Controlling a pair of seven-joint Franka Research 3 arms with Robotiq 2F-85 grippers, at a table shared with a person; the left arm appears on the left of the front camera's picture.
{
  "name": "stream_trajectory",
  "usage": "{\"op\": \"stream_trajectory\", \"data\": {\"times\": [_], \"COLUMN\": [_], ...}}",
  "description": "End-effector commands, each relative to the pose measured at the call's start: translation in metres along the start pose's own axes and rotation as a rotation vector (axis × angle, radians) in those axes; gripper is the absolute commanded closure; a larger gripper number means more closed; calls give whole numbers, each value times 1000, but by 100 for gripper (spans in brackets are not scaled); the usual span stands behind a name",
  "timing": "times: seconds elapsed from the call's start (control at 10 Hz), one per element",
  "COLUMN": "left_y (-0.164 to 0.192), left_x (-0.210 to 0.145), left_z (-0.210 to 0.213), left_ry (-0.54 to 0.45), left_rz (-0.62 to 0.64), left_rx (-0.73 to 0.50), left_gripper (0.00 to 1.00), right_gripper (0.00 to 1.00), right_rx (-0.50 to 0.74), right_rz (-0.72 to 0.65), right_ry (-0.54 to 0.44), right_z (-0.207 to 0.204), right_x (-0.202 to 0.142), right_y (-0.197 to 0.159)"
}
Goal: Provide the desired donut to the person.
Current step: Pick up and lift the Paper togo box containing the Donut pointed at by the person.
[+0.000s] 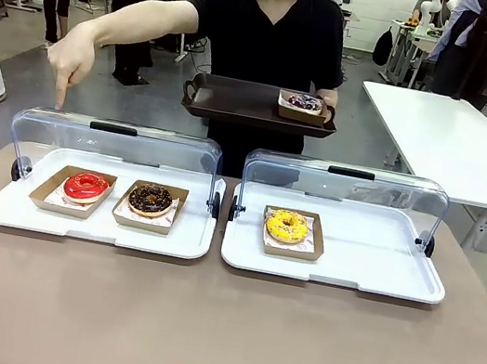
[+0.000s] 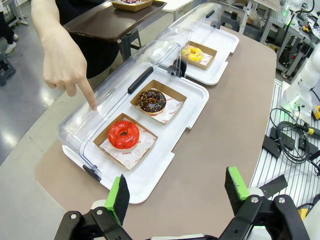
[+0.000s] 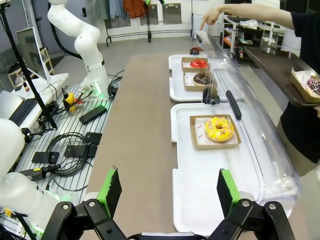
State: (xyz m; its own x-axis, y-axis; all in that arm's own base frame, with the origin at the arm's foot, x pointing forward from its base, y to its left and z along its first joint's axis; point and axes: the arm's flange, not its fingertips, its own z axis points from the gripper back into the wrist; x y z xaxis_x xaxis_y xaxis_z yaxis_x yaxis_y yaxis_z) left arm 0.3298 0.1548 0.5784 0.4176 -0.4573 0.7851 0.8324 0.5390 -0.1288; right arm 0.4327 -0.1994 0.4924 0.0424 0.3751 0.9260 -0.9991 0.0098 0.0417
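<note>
From the front: across the desk (image 1: 218, 328), the person's pointing hand (image 1: 70, 57) held low over the raised clear lid (image 1: 114, 142) of the left display tray (image 1: 94, 226), index finger down at the end holding the red donut (image 1: 85, 185). Chocolate donut (image 1: 151, 199) just beside it in its own paper boat, yellow donut (image 1: 287, 226) alone in the right display tray (image 1: 332, 268). Dark serving tray (image 1: 238, 106) in the person's other hand, one sprinkled donut (image 1: 305, 102) on it. Reads as the choosing step, with the red donut most likely the desired one and nothing yet picked up. From the left wrist: left end effector (image 2: 178, 189) hanging released above the near edge of the desk, green pads wide apart, gripping and touching nothing, the red donut ahead of them. Fingertip right at the clear lid behind that donut, contact impossible to tell. Next move, by this reckoning: bring the left end effector down over the red donut's paper boat, close on the boat's wall rather than the glaze, lift clear of the lid, carry across to the serving tray. From the right wrist: right end effector (image 3: 168, 190) likewise fully released and empty, poised over the near rim of the right display tray, yellow donut ahead, red donut well away in the far tray under the pointing hand.
</note>
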Motion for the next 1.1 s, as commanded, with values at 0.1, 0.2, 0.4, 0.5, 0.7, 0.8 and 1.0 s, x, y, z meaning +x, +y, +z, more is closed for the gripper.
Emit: {"op": "stream_trajectory", "data": {"times": [0.1,0.2,0.4,0.5,0.7,0.8,1.0], "left_y": [0,0,0,0,-9,-4,0], "left_x": [0,0,0,0,23,31,29], "left_z": [1,1,1,0,-31,-46,-83], "left_ry": [-9,-9,-9,0,298,396,536], "left_rz": [-10,-10,-10,0,-207,-287,-332], "left_rx": [-5,-5,-5,0,69,94,89], "left_gripper": [0,0,0,0,0,0,0], "right_gripper": [0,0,0,0,0,0,0], "right_rx": [-3,-3,-3,-3,-3,-3,-3], "right_rz": [0,0,0,0,0,0,0], "right_ry": [0,0,0,0,0,0,0], "right_z": [0,0,0,0,0,0,0], "right_x": [0,0,0,0,0,0,0], "right_y": [0,0,0,0,0,0,0]}}
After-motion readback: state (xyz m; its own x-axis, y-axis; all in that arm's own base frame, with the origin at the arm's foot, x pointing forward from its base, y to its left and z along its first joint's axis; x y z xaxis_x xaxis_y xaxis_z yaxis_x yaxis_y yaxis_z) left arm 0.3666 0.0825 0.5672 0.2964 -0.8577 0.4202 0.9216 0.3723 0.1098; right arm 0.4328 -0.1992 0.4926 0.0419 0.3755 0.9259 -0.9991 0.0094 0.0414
